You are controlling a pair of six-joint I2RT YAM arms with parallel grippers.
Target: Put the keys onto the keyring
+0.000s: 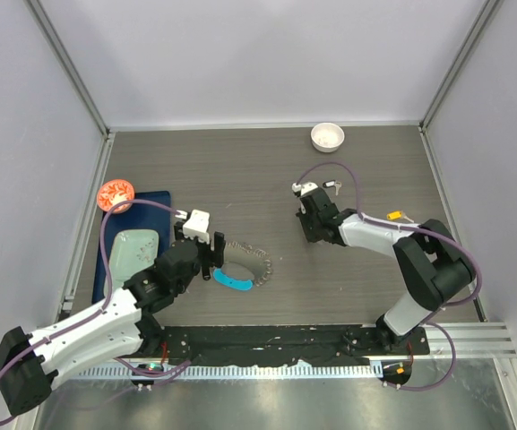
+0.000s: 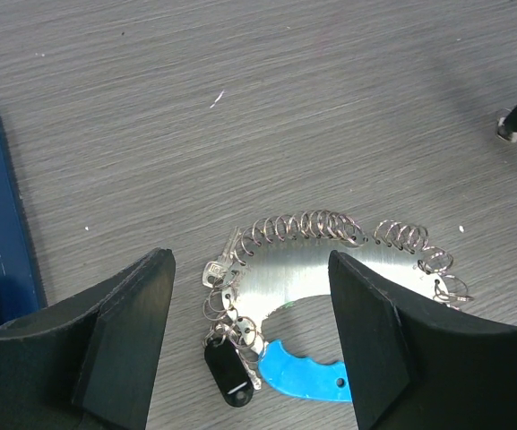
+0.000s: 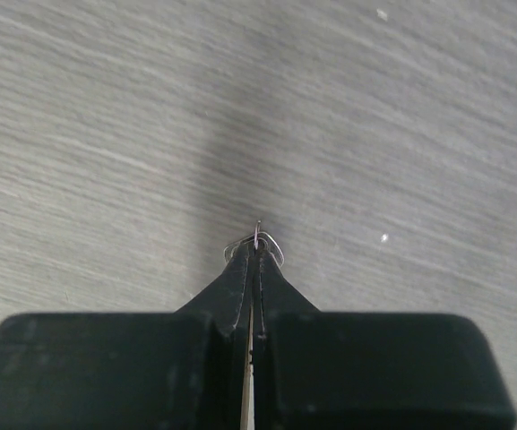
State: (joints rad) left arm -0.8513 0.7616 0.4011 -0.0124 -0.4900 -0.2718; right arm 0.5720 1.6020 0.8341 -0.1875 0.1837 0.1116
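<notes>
Left gripper (image 2: 249, 260) hangs with its jaws spread wide and nothing between them, beside the keyring (image 2: 285, 269), which lies flat on the table (image 1: 267, 179) at the left, near the arm bases. Whether the fingers touch the table I cannot tell. The ring's silver coil arches over a bright crescent plate, and its blue segment (image 2: 305, 381) is on the near side. At the ring's left end hangs a cluster of small silver keys (image 2: 227, 309) with a black tag (image 2: 229, 378), so part of the task looks done.

Right gripper (image 3: 254, 253) is pinched fully closed on a thin silver wire loop (image 3: 256, 240) that pokes out past its tips. I judge this to be the ring of another key; the key itself is hidden. That gripper sits right of centre, well apart from the keyring, so this piece is not yet carried over and threaded on. How many keys remain I cannot say.

Farther out, a white bowl (image 1: 327, 136) stands at the far edge. A blue tray (image 1: 150, 204) lies at the far left with an orange-red round thing (image 1: 115, 193) at its corner. Bare table lies between the two grippers. The likelier hindrances are the left gripper beside the ring and the crowded coil.
</notes>
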